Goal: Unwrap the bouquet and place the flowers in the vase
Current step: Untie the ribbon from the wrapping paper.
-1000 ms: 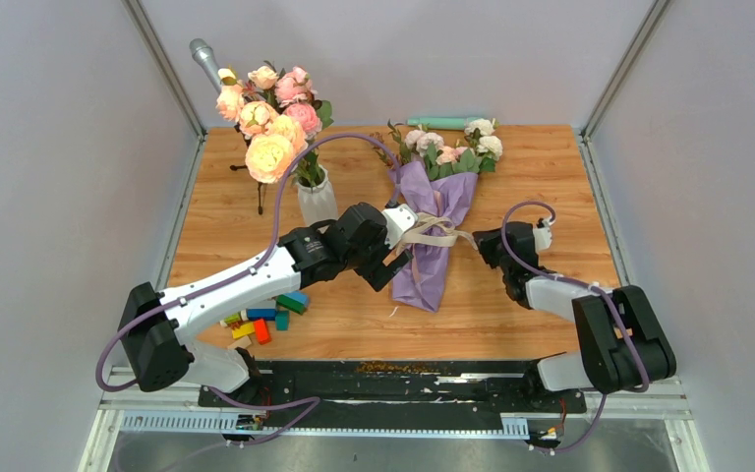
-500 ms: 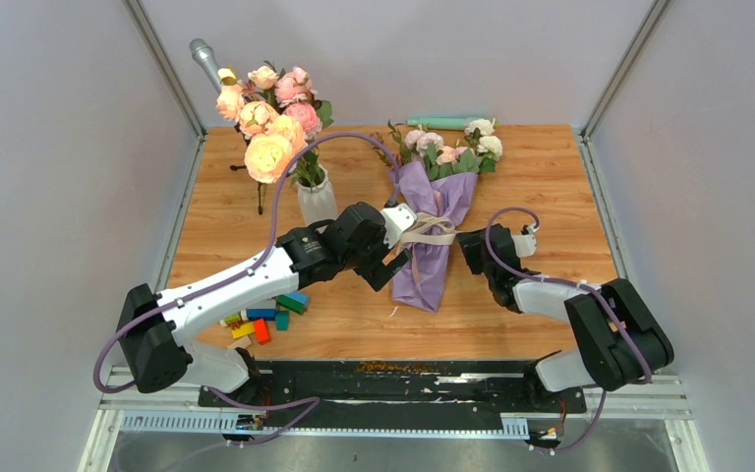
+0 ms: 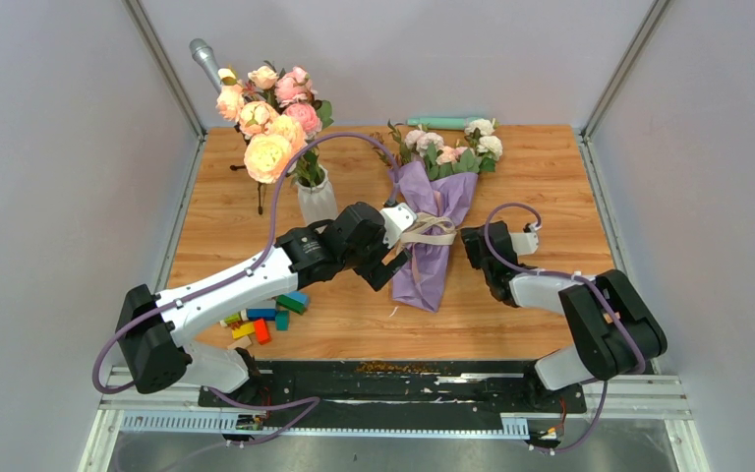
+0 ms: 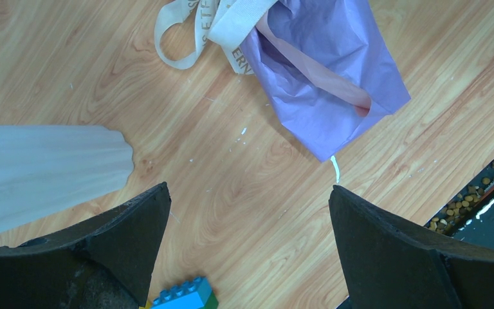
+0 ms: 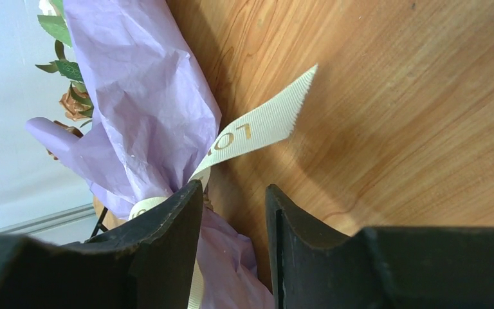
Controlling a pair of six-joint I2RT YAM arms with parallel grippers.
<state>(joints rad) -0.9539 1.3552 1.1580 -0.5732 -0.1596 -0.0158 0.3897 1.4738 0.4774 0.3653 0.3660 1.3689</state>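
Wide apart, the left jaws hang over bare desk [image 4: 244,193] just left of the bouquet [image 3: 435,246], with nothing between the two black fingers [image 4: 125,241]. The right jaws stand partly apart, wood showing in the gap and nothing clamped. They sit at the bouquet's right side, level with the tie, and the cut end of the beige ribbon [image 5: 260,132] lies just past the tip of one finger.

The bouquet lies flat near the middle of the desk, heads toward the far edge and the narrow foot toward the arms. Its lilac paper [image 5: 145,96] is creased and still gathered at the waist by the ribbon, which carries gold lettering and trails a loose loop on the left. At the foot the wrap gapes, showing a pink inner side. The flowers [image 3: 452,147], small white and pale pink roses with green leaves, fan out of the top.

The vase [image 3: 317,201], white and ribbed, stands upright left of the bouquet and holds larger peach and pink blooms [image 3: 270,113]. Coloured toy bricks [image 3: 267,317] lie near the left arm
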